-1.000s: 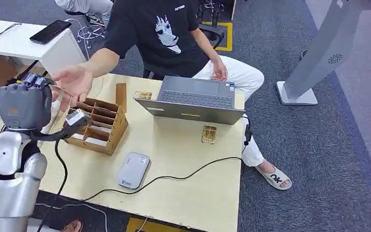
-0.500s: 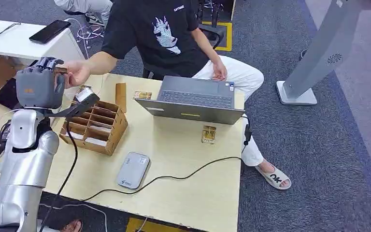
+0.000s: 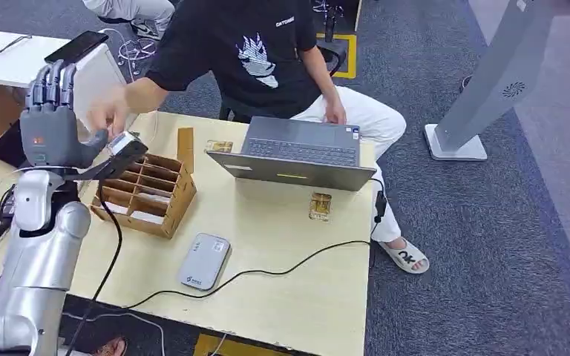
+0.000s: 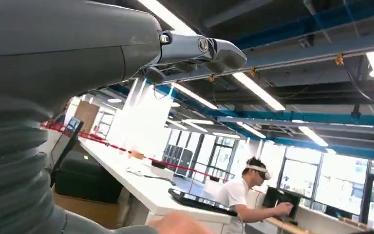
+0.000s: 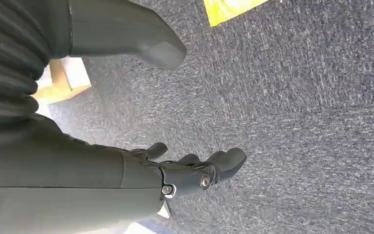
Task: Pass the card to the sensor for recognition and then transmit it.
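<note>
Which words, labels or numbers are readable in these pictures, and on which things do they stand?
"OK": on the sandal.
Small white print on the black shirt: too small to read.
Label on the grey sensor: too small to read.
Orange mark on the left hand: blurred.

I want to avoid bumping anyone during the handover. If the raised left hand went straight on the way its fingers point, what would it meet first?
Probably nothing near: the left hand points its fingers upward, above the table. The person's hand sits just beside it, though depth is unclear.
</note>
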You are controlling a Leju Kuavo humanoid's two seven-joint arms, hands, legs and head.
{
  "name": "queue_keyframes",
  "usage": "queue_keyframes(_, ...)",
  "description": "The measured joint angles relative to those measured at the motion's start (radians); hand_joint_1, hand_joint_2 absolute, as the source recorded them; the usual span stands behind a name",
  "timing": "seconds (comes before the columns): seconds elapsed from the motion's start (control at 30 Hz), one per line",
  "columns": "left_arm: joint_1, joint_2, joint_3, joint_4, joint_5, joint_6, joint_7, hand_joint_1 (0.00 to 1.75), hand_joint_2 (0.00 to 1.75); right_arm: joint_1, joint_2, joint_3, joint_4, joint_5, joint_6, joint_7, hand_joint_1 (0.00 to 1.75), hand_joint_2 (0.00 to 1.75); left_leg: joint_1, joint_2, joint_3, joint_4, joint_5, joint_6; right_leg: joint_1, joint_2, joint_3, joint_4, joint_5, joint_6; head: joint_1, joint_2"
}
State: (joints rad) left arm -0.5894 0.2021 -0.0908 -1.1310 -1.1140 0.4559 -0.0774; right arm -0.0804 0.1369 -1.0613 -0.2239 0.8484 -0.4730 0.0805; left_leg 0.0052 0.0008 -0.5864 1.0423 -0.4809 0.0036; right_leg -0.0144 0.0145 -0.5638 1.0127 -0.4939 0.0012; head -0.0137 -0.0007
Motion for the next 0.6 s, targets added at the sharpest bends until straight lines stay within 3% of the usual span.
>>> queue_keyframes(0.43, 0.036, 0.026, 0.000, -0.056, 0.019, 0.002, -0.008, 0.00, 1.75, 0.000, 0.000, 0.000, 0.000, 0.000, 0.000, -0.004, 0.00, 1.75, 0.000, 0.000, 0.000, 0.000, 0.000, 0.000, 0.000, 0.000, 0.000, 0.000, 0.000, 0.000, 0.000, 0.000)
queue_keyframes(0.53, 0.068, 0.029, 0.004, -0.082, 0.092, 0.003, -0.048, 0.00, 1.75, 0.000, 0.000, -0.001, 0.000, -0.013, -0.003, -0.008, 0.00, 1.75, 0.000, 0.000, 0.000, 0.000, 0.000, 0.000, 0.000, 0.001, 0.001, 0.000, 0.000, 0.000, 0.000, 0.000)
queue_keyframes(0.6, 0.153, 0.029, 0.018, -0.163, 0.183, 0.013, -0.105, 0.00, 1.75, 0.001, 0.001, -0.004, 0.001, -0.026, -0.008, -0.008, 0.00, 1.75, -0.001, 0.003, 0.001, -0.001, -0.001, -0.001, -0.001, 0.004, 0.000, 0.000, 0.000, 0.000, 0.000, 0.000)
